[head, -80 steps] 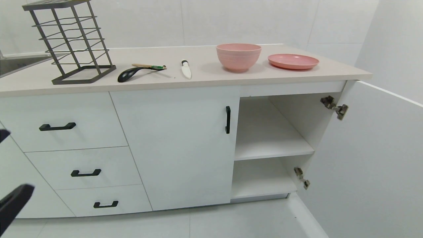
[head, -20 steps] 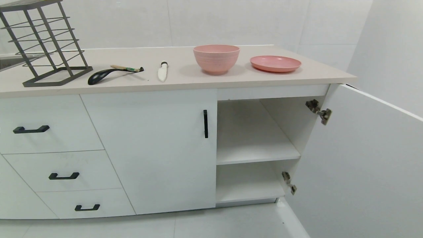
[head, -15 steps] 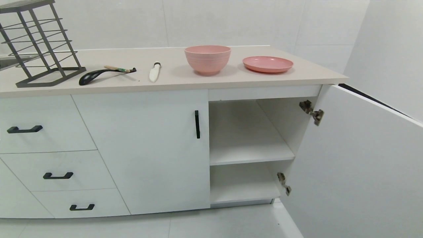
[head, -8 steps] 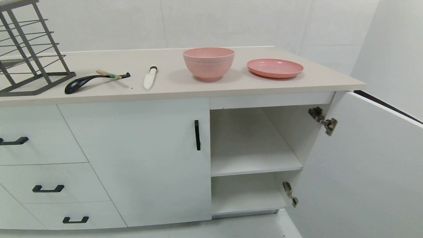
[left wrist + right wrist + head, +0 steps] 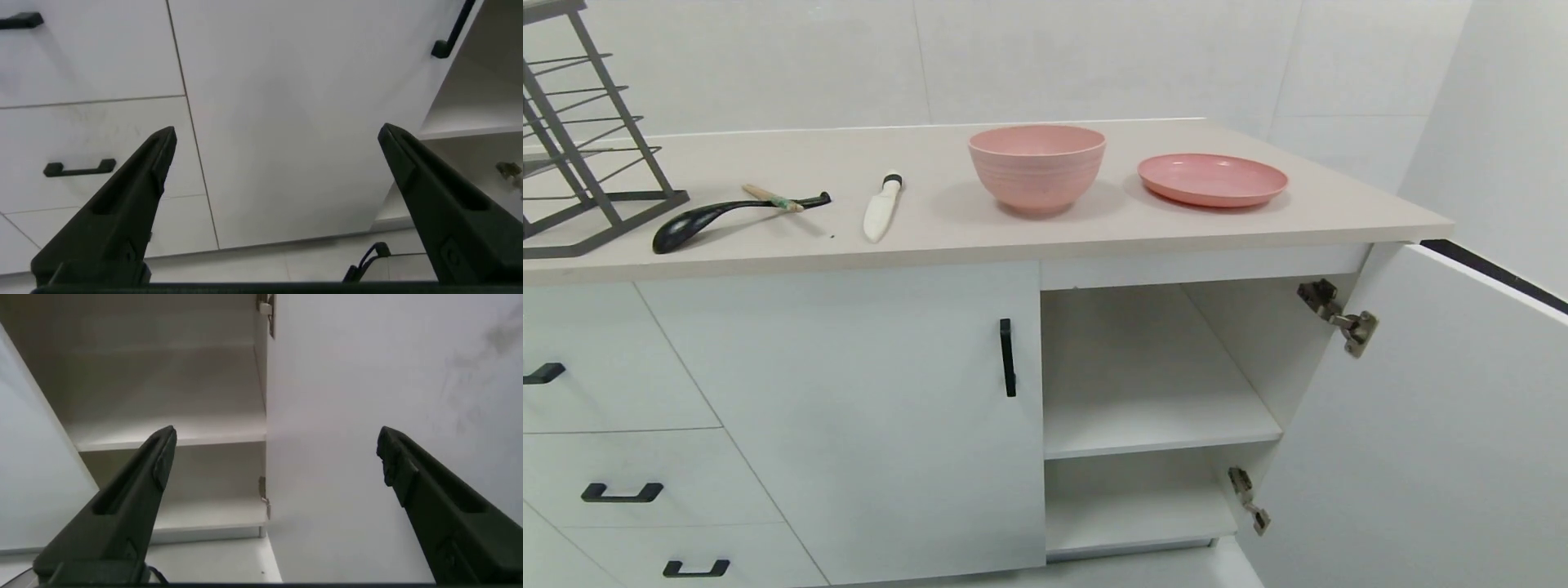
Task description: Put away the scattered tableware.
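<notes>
view: you are rolling closer; nothing on the desk (image 5: 1111, 229) is moving.
items: bowl (image 5: 1036, 167), plate (image 5: 1213, 179), knife (image 5: 880, 208), spoon (image 5: 711, 222) are lying on it.
claws: left claw (image 5: 278, 135) and right claw (image 5: 276, 434) are hanging spread, empty.
task: you are lining up; nothing stored yet.

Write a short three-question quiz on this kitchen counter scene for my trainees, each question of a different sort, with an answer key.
1. True or false: the pink bowl lies upside down on the counter.
2. What lies between the black spoon and the pink bowl? A) a fork B) a white knife C) a cup
3. Fill in: the cabinet door on the right stands ____.

Key: 1 false; 2 B; 3 open.
</notes>
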You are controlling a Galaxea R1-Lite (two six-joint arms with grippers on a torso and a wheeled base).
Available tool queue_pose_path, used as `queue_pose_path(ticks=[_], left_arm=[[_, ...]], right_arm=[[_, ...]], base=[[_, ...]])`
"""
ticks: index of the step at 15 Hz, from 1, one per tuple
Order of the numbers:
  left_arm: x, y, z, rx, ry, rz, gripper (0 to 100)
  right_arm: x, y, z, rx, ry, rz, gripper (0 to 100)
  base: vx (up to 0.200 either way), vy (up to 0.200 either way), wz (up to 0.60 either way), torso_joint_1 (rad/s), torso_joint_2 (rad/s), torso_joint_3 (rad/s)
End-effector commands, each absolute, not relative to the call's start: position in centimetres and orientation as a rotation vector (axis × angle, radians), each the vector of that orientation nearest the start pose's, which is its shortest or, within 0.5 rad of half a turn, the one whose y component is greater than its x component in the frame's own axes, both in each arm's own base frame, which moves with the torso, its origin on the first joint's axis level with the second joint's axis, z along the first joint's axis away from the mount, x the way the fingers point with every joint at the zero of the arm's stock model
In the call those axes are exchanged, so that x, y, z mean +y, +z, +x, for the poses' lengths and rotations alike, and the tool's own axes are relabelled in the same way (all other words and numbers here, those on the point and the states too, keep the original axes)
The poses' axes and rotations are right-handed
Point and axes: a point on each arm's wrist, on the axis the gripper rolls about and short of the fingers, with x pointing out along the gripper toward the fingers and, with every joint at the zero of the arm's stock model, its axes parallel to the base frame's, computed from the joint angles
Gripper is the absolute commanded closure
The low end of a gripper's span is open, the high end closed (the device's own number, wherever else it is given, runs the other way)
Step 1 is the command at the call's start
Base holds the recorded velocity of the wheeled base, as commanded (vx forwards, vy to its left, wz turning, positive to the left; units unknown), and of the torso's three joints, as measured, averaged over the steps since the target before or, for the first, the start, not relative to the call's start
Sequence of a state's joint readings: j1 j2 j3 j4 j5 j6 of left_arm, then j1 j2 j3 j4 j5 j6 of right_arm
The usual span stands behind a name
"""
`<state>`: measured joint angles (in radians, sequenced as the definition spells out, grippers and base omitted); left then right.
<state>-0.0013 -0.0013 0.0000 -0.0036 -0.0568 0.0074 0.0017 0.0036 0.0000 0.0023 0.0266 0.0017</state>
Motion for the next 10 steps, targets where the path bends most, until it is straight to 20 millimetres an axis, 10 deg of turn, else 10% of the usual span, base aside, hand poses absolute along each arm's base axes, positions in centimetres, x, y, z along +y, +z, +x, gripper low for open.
queue_pose_path(ticks=[1,10], left_arm=[[-0.12,7.58,-2.28,-0.003,-0.058,0.008,0],[-0.12,7.58,-2.28,-0.003,-0.058,0.008,0]], right_arm=[[0.06,7.52,-2.26,0.006,0.028,0.002,0],[0.06,7.52,-2.26,0.006,0.028,0.002,0]], base=[[0.0,0.0,0.0,0.139,-0.19,-0.036],[0.0,0.0,0.0,0.222,-0.38,-0.173]])
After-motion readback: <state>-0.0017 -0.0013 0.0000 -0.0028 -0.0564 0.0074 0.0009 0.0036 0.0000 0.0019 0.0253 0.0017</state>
